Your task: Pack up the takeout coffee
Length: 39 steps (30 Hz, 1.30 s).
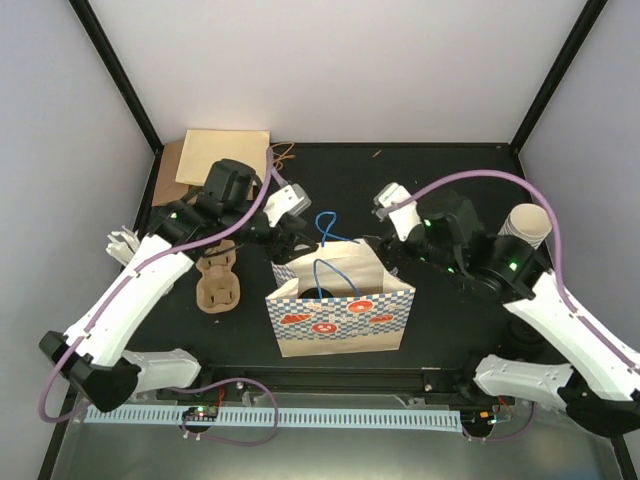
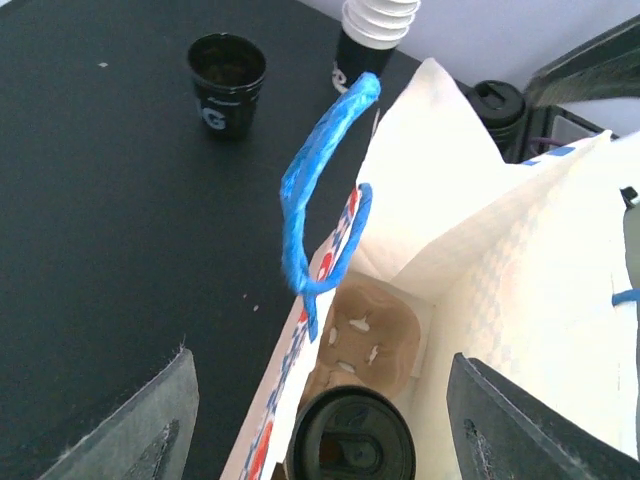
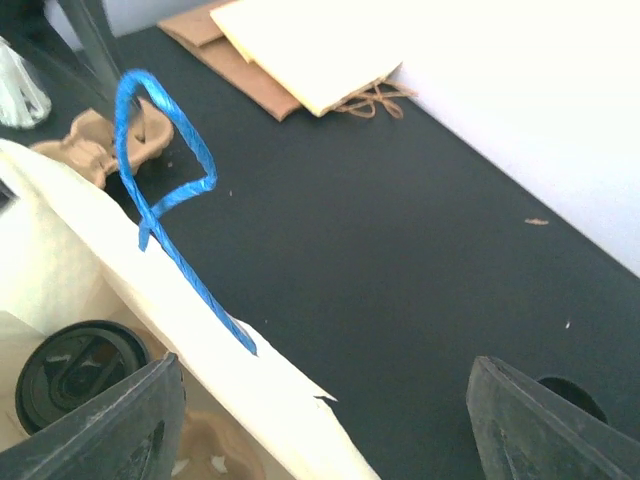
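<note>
One checked bag [image 1: 340, 315], one lidded cup [image 2: 352, 445], two pulp carriers [image 1: 218, 280] [image 2: 365, 335] (one bagged), two flat paper bags [image 1: 222, 158] [image 1: 168, 168], one cup stack [image 1: 527, 228]

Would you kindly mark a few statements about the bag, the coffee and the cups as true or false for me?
1. The lidded takeout coffee sits inside the blue-checked bag. True.
2. The bag lies flat on its side. False: it stands upright with its mouth open.
3. A brown cup carrier is in the bag with the coffee. True.
4. The stack of cups stands to the left of the bag. False: it stands to the bag's right.
</note>
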{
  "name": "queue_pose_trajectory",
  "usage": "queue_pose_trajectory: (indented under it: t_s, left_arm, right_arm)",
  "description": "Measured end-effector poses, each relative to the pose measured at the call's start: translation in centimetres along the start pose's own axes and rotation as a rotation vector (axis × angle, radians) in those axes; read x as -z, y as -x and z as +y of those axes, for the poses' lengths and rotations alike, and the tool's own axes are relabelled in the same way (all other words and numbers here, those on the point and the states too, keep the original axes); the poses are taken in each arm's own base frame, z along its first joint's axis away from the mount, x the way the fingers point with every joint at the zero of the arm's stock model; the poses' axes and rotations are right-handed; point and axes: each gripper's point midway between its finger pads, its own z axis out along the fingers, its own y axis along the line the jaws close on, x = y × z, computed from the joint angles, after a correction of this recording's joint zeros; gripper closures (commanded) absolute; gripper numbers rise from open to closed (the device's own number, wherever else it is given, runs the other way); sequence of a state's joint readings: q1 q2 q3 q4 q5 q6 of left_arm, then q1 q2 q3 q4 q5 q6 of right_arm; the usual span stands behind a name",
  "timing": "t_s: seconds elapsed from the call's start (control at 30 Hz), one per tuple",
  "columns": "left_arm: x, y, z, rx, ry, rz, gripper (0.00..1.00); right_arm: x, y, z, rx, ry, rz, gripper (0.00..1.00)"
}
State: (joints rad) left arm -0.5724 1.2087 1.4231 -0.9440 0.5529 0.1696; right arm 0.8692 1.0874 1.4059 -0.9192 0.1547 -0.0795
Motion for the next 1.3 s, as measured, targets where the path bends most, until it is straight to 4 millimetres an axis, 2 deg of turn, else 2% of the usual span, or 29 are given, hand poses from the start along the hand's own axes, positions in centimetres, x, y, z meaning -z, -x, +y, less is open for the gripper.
queue_pose_trajectory:
  t_s: [0.13,0.3,0.43,0.67,0.77,0.87,1.0,1.1,1.3]
  left_arm:
    - [-1.5,0.1,-0.6,-0.046,-0.088,-0.007,0.51]
    - [-2.0,0.7,-1.5,-0.095,-0.159,-0.035,0.52]
    - [-2.4,0.5,-1.4,-0.103,-0.169,-0.024,0.57]
    - [-4.2,-0.6,-0.2,-0.083,-0.167,0.032,0.58]
    - [-4.5,-1.1,0.2,-0.079,-0.153,0.05,0.65]
    - [-4.9,-1.8,0.5,-0.074,-0.146,0.07,0.77]
    - [-5.2,-2.1,0.6,-0.078,-0.147,0.08,0.85]
    - [-5.4,-2.2,0.7,-0.082,-0.149,0.086,0.98]
    - [-5.8,-2.5,1.2,-0.097,-0.137,0.103,0.98]
  right_arm:
    - [2.5,0.8,-0.6,-0.012,-0.014,-0.082,0.2]
    - [4.4,1.4,-1.4,-0.024,-0.046,-0.143,0.2]
    - [4.3,1.5,-1.5,-0.025,-0.056,-0.146,0.2]
    - [3.9,1.3,-1.5,-0.022,-0.06,-0.138,0.19]
    - [3.7,1.4,-1.5,-0.017,-0.06,-0.139,0.19]
    - [3.6,1.5,-1.5,-0.014,-0.061,-0.141,0.18]
    - [3.6,1.6,-1.5,-0.014,-0.061,-0.145,0.18]
    - [3.5,1.6,-1.5,-0.012,-0.061,-0.143,0.18]
    - [3.4,1.6,-1.5,-0.011,-0.063,-0.142,0.18]
